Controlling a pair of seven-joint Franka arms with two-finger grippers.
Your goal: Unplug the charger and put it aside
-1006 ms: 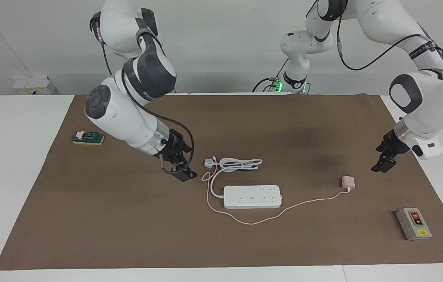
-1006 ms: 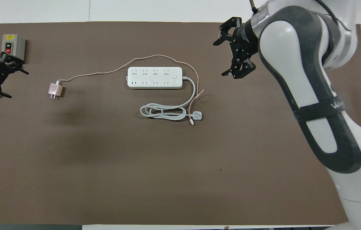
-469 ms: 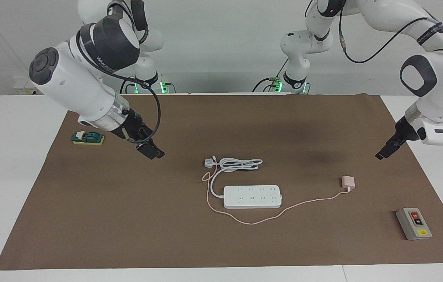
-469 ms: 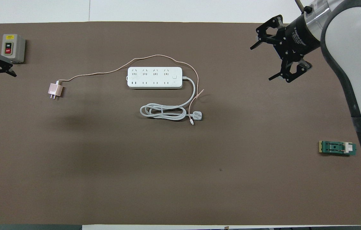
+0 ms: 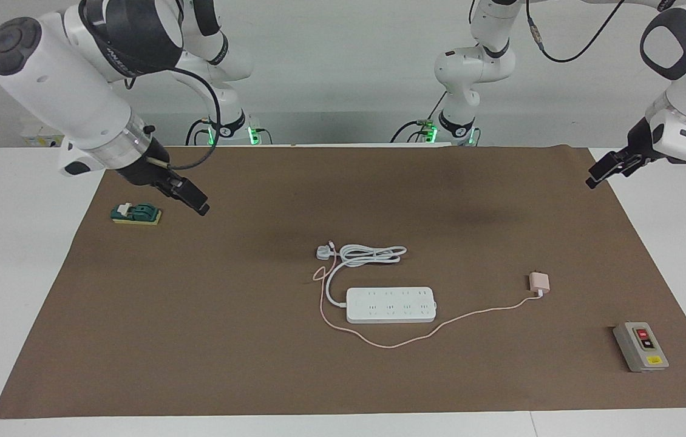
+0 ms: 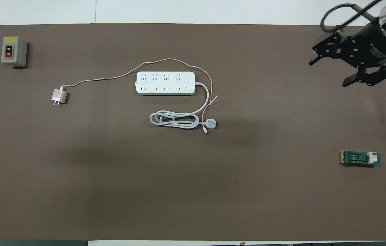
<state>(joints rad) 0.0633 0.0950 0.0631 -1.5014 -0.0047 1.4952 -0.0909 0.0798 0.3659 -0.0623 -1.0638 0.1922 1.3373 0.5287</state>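
Note:
The pale pink charger [image 5: 539, 283] lies on the brown mat, apart from the white power strip [image 5: 391, 304], toward the left arm's end of the table. Its thin pink cable [image 5: 476, 314] runs past the strip and curls by the white plug. In the overhead view the charger [image 6: 59, 97] shows its prongs free, and the strip [image 6: 165, 83] has nothing plugged in. My right gripper [image 5: 188, 194] is raised beside the green switch; in the overhead view it [image 6: 329, 73] is open and empty. My left gripper [image 5: 601, 173] is raised over the mat's edge, well away from the charger.
A white plug with a coiled white cord [image 5: 367, 254] lies beside the strip, nearer the robots. A grey switch box [image 5: 640, 347] sits toward the left arm's end. A green switch on a yellow base [image 5: 136, 213] sits toward the right arm's end.
Both arms have lifted and drawn back from the middle toward their own ends of the table. The charger, cable and strip have not moved.

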